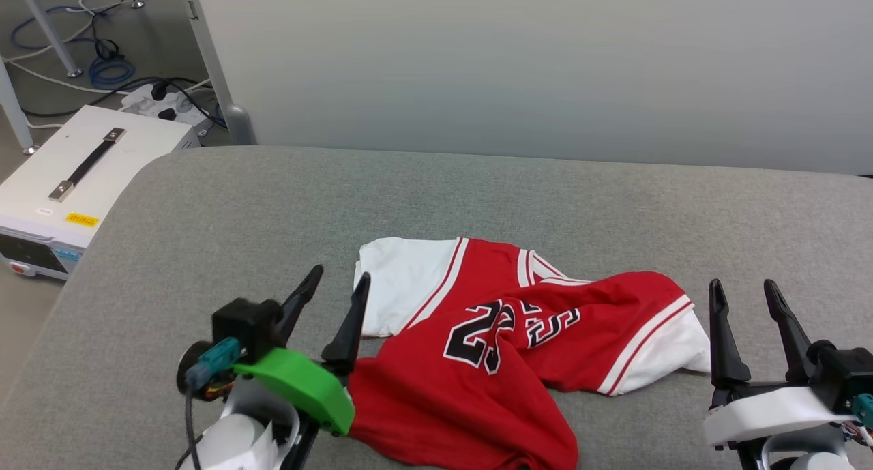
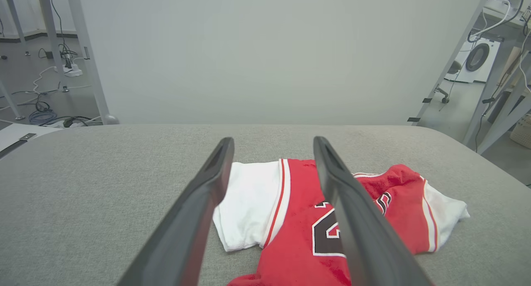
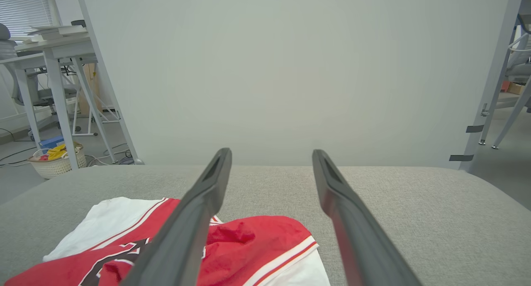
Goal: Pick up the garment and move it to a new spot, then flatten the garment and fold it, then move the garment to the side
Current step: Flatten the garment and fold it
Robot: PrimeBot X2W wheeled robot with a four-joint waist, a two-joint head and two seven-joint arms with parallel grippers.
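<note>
a: where is the red jersey-style garment (image 1: 436, 388), with white short sleeves and a black "23" on the chest, lying?
b: it is lying rumpled on the grey fabric-covered bench (image 1: 273, 204), toward the near edge and between the two arms. one white sleeve is lying fairly flat on the robot's left, the other is bunching on the right, and a fold is creasing the number.

a: what is the left end effector (image 1: 341, 273) doing?
b: it is hanging at the garment's left side, its two long dark fingers (image 2: 195, 215) spread wide and pinching nothing. in the left wrist view they are framing the white sleeve and the striped trim. whether a tip is touching the cloth cannot be told.

a: and the right end effector (image 1: 742, 283)?
b: it is standing just beside the right sleeve, fingers likewise spread apart and gripping nothing.

a: what is sitting off the bench?
b: a white box with a black strap handle (image 1: 89, 163) is resting on the floor at the left.
</note>
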